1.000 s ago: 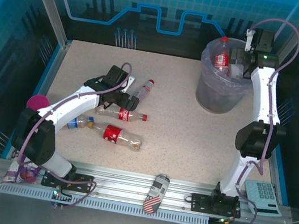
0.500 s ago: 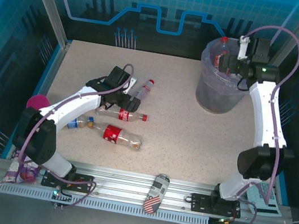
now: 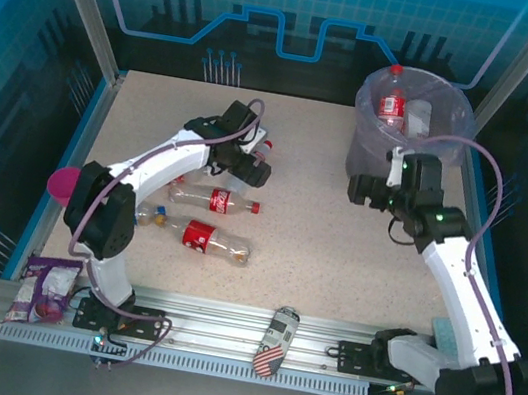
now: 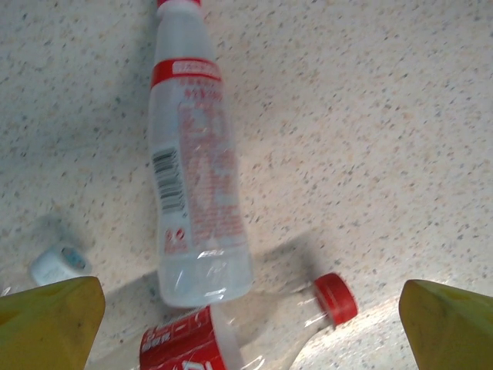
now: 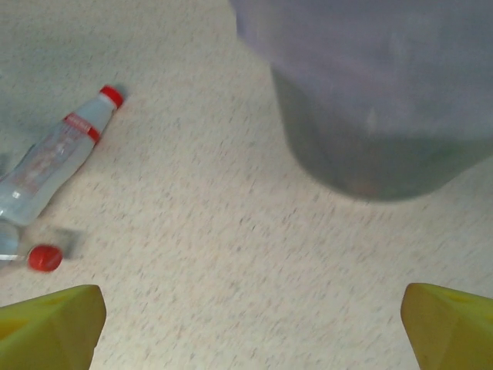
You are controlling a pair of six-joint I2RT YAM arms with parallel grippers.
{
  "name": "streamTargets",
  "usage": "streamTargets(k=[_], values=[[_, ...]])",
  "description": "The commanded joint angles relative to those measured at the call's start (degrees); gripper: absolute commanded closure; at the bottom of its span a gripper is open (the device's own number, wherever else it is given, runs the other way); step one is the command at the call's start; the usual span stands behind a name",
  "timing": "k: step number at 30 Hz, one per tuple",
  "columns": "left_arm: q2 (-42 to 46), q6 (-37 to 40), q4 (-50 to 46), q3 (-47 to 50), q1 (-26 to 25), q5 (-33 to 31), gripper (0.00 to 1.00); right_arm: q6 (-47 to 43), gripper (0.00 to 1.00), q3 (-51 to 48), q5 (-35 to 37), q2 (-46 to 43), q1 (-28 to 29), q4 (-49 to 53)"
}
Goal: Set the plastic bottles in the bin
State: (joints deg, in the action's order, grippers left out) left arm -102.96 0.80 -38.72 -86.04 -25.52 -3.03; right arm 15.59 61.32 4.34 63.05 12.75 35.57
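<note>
At the table's [image 3: 335, 260] left-centre, the left gripper [image 3: 252, 168] hangs wide open over loose plastic bottles [image 3: 215, 201].
Its jaws hold nothing, and a red-banded bottle [image 4: 196, 169] lies just below. The right gripper [image 3: 360, 190], also spread and empty, sits beside the bin [image 3: 365, 154] at the far right corner; inside stands a capped bottle [image 3: 392, 104], perhaps with a second.

The left tool [image 3: 252, 167] is held wide apart at the end of a stretched-out arm; the right tool [image 3: 358, 190] is spread wide too, arm bent inward.
</note>
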Motion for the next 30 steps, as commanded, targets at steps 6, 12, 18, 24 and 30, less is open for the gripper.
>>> streamTargets(k=[6,12,18,24,30], values=[[-7.5,-0.9,-6.8,-5.0,-1.1,-0.8,0.04,6.6,0.01,-8.1,-6.8,-4.0,0.3,-4.2],[-9.8,-2.5,-6.5,-3.6,-1.1,-1.9,0.06,7.3,0.02,-9.5,-8.8,-3.1,0.4,-6.9],[-11.7,-2.0,-3.0,-2.9,-1.1,-1.2,0.11,8.3,0.01,-10.5,-11.1,-2.5,0.4,-8.4],[-15.2,-1.0,-2.5,-4.2,-1.1,-3.3,0.23,8.0,0.01,-12.4,-10.2,-5.1,0.5,-7.2],[-17.4,-1.3,-1.6,-5.3,-1.1,-3.5,0.25,7.6,0.01,-12.7,-10.1,-6.6,0.6,-6.0]])
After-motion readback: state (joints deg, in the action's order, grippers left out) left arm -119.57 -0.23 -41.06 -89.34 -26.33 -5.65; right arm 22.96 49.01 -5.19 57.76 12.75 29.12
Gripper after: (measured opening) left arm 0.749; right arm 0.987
